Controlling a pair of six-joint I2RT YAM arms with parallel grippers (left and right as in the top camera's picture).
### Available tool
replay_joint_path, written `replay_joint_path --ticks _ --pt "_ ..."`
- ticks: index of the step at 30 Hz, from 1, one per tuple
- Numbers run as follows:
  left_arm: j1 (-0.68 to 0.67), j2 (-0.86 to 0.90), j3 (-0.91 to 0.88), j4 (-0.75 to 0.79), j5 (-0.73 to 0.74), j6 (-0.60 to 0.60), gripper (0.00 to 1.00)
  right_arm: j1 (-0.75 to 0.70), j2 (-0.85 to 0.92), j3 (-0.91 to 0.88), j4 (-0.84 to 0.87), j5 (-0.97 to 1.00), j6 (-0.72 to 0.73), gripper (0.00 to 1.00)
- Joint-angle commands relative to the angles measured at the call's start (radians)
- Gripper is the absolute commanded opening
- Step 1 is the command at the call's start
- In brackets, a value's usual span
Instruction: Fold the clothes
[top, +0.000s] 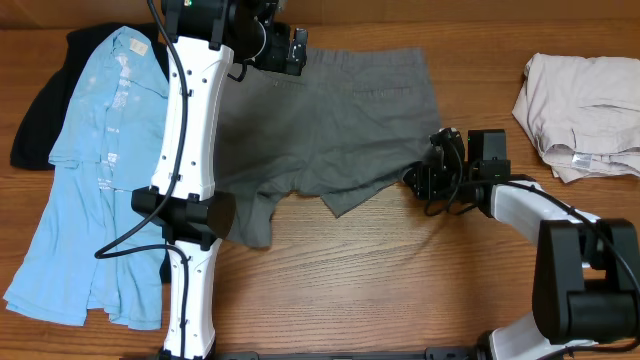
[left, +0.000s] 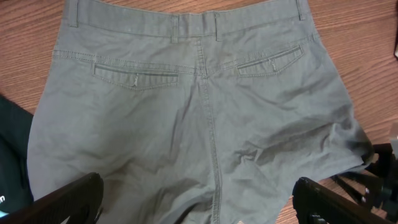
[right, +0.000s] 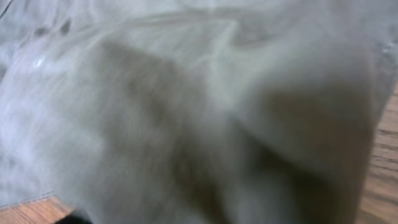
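Grey-olive shorts (top: 340, 120) lie flat on the wooden table, back side up, with the waistband at the far edge. My left gripper (top: 285, 50) hovers over the waistband. In the left wrist view it (left: 198, 186) stands wide open above the seat of the shorts (left: 199, 112), with nothing between its fingers. My right gripper (top: 418, 182) sits at the hem of the right leg. Blurred grey fabric (right: 186, 112) fills the right wrist view and hides the right fingers, so open or shut does not show.
A light blue shirt (top: 100, 170) lies spread at the left on top of a black garment (top: 40, 110). A crumpled beige garment (top: 585, 110) sits at the far right. The left arm's white links (top: 190, 150) cross the left side of the shorts.
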Motion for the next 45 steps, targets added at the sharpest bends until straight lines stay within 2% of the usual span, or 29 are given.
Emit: replay_joint_path --ticks 1,3,4,7,10,15,19,25,32,34,40,45 --pt "-0.001 -0.009 0.006 -0.002 -0.014 0.026 0.99 0.010 0.048 -0.005 -0.007 -0.003 0.100 0.48" --pt "-0.001 -0.008 0.006 -0.002 -0.014 0.026 0.99 0.010 0.053 -0.005 -0.009 0.027 0.170 0.24" --pt "-0.001 -0.008 0.006 -0.002 -0.014 0.026 0.99 0.010 0.052 -0.003 -0.016 0.060 0.256 0.04" --pt "-0.001 -0.008 0.006 -0.002 -0.014 0.026 1.00 -0.003 0.048 0.015 -0.062 0.061 0.348 0.04" --pt "-0.001 -0.009 0.006 -0.002 -0.018 0.026 0.99 -0.035 0.023 0.069 -0.194 0.060 0.401 0.04" --pt "-0.001 -0.009 0.006 -0.014 -0.029 0.026 1.00 -0.139 -0.056 0.218 -0.548 0.081 0.417 0.04" --pt "-0.001 -0.008 0.006 -0.021 -0.031 0.026 1.00 -0.251 -0.074 0.396 -0.864 0.198 0.415 0.04" --pt "-0.001 -0.008 0.006 -0.021 -0.031 0.026 1.00 -0.360 -0.074 0.573 -1.144 0.241 0.389 0.04" --pt "-0.001 -0.008 0.006 -0.020 -0.031 0.026 1.00 -0.366 -0.074 0.606 -1.249 0.291 0.389 0.10" --pt "-0.001 -0.008 0.006 -0.019 -0.031 0.026 1.00 -0.366 -0.074 0.605 -1.241 0.289 0.401 0.18" --pt "-0.002 -0.002 0.006 -0.019 -0.031 0.026 1.00 -0.383 -0.074 0.606 -1.232 0.300 0.483 0.30" --pt "-0.003 0.030 0.006 -0.008 -0.027 0.026 1.00 -0.470 -0.074 0.606 -1.247 0.317 0.597 0.30"
